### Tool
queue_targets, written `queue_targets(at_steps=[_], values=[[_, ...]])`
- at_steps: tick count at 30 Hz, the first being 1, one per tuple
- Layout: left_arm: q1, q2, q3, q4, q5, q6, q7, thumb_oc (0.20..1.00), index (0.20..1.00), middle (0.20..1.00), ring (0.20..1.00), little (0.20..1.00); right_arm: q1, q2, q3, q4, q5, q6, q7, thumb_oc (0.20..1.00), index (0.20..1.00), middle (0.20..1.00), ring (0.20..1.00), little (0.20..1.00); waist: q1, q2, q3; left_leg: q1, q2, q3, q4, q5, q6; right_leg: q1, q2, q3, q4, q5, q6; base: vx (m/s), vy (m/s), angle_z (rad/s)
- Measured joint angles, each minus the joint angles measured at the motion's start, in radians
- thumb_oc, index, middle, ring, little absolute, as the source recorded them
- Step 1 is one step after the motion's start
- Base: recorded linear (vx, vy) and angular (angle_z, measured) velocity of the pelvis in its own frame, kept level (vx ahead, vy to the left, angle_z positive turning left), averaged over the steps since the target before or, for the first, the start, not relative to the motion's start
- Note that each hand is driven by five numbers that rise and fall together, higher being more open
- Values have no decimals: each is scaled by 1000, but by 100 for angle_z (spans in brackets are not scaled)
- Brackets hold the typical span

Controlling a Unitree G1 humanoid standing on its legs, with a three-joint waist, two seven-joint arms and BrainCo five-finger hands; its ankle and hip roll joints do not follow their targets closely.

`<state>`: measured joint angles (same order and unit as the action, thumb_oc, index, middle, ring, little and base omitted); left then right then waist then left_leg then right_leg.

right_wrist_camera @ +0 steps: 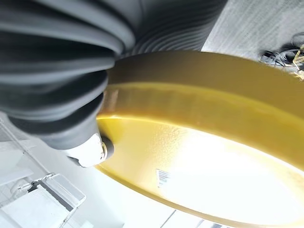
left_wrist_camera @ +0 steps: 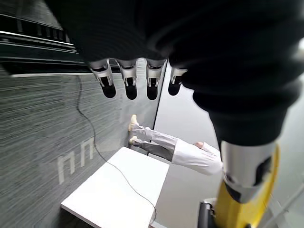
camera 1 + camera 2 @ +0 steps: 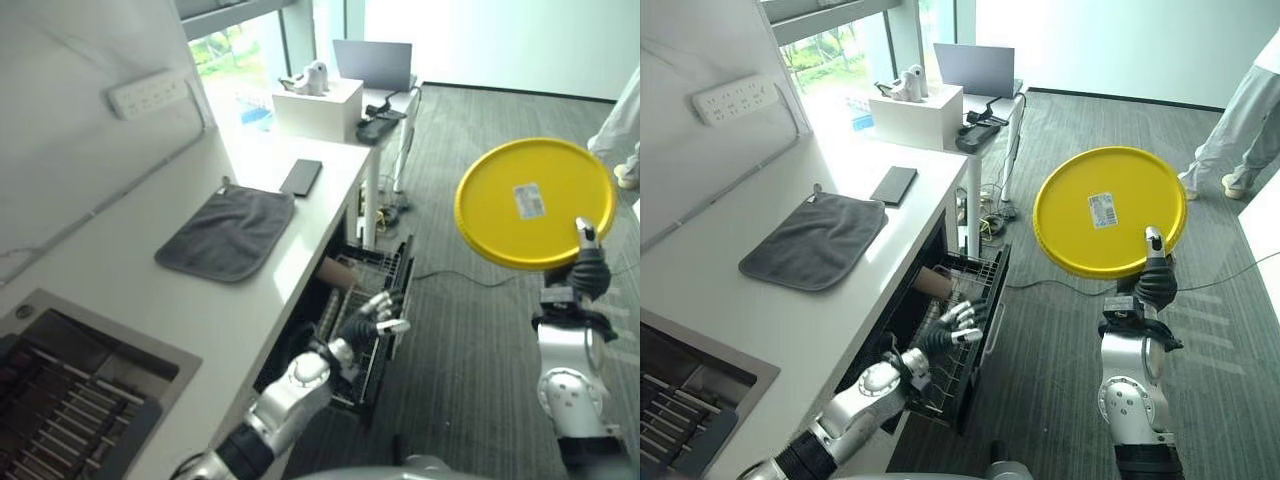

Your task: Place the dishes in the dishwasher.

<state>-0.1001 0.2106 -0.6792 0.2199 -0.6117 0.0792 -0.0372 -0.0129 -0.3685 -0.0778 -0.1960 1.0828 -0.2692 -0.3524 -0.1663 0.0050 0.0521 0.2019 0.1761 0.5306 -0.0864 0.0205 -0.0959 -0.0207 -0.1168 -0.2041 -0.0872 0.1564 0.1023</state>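
A round yellow plate (image 3: pixel 535 203) with a white sticker stands on edge in the air, its underside facing me, and my right hand (image 3: pixel 590 268) is shut on its lower rim. The same plate (image 1: pixel 204 156) shows close up in the right wrist view. The dishwasher's wire rack (image 3: pixel 975 300) is pulled out from under the counter, with a brown cup (image 3: pixel 933 282) lying inside. My left hand (image 3: pixel 958 326) hovers at the rack's front with its fingers (image 2: pixel 129 84) relaxed and holding nothing.
A white counter (image 3: pixel 130 270) carries a grey cloth (image 3: pixel 228 232) and a dark phone (image 3: pixel 301 177), with a sink (image 3: pixel 70 395) at its near end. A white box (image 3: pixel 318 108) and a laptop (image 3: pixel 374 64) sit further back. A person (image 3: pixel 1245 110) stands on the carpet at the far right.
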Motion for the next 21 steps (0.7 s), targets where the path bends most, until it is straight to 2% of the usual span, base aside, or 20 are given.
queue_targets(at_steps=[2,3,4,6,10,12,15,16,18,19,21], values=[[14,-9,0,42,3,-2,5,1000,1000,1000,1000,1000,-8,-6,12,0,0,0,0,200,200,200,200,200,2,-2,2,-3,2,-1,0,-4,6,-3,0,-1,0,0,0,43,-30,3],[26,-19,0,147,6,-10,9,1000,1000,1000,1000,1000,-9,-29,31,2,1,1,3,200,200,200,200,200,6,-6,4,-5,2,-3,0,-5,4,-3,-1,-2,0,-2,-4,43,-17,3],[31,-22,-1,169,8,-10,13,1000,1000,1000,1000,1000,-9,-34,33,2,1,3,7,200,200,200,200,200,6,-10,6,-6,2,-3,0,-5,4,-4,-1,-2,0,-2,-4,37,-11,3],[73,-19,-8,264,91,-13,22,1000,1000,1000,1000,1000,-9,-37,31,12,9,4,32,200,200,200,200,200,6,-15,10,-7,5,-3,0,-5,4,-6,-2,-2,0,-4,-7,41,-11,0],[120,-32,24,444,165,-47,41,1000,1000,1000,1000,1000,-9,-38,31,39,39,7,42,200,200,200,200,200,9,-25,16,-17,8,-7,0,-5,4,-6,-7,-10,0,-5,-9,72,2,4],[128,-33,32,478,182,-58,47,1000,1000,1000,1000,1000,-10,-41,30,39,39,13,42,200,200,200,200,200,10,-26,15,-21,9,-14,0,-5,4,-6,-7,-18,0,-5,-8,36,8,14],[142,-22,53,524,242,-107,67,1000,1000,1000,1000,1000,-11,-63,28,39,51,32,54,200,200,200,200,200,34,-33,20,-25,11,-29,0,2,-4,-6,-1,-29,0,-1,-3,65,30,11],[152,-17,80,529,275,-151,79,1000,1000,1000,1000,1000,-13,-64,29,40,59,38,62,200,200,200,200,200,53,-32,23,-25,15,-33,0,1,-3,1,-6,-35,0,-4,-5,64,44,7],[166,-10,121,526,338,-235,120,1000,1000,1000,1000,1000,-13,-67,26,40,60,40,62,200,200,200,200,200,56,-35,28,-27,17,-60,0,2,-4,13,-6,-61,0,-11,-2,68,68,32],[174,0,153,527,372,-265,141,1000,1000,1000,1000,1000,-14,-69,26,40,60,42,65,200,200,200,200,200,78,-34,29,-28,19,-69,0,2,-4,17,-6,-71,0,-15,-3,84,86,36],[178,16,180,533,399,-282,157,1000,1000,1000,1000,1000,-15,-69,26,41,60,46,75,200,200,200,200,200,99,-29,32,-29,20,-85,0,2,-4,27,-8,-84,0,-22,-2,59,53,22]])
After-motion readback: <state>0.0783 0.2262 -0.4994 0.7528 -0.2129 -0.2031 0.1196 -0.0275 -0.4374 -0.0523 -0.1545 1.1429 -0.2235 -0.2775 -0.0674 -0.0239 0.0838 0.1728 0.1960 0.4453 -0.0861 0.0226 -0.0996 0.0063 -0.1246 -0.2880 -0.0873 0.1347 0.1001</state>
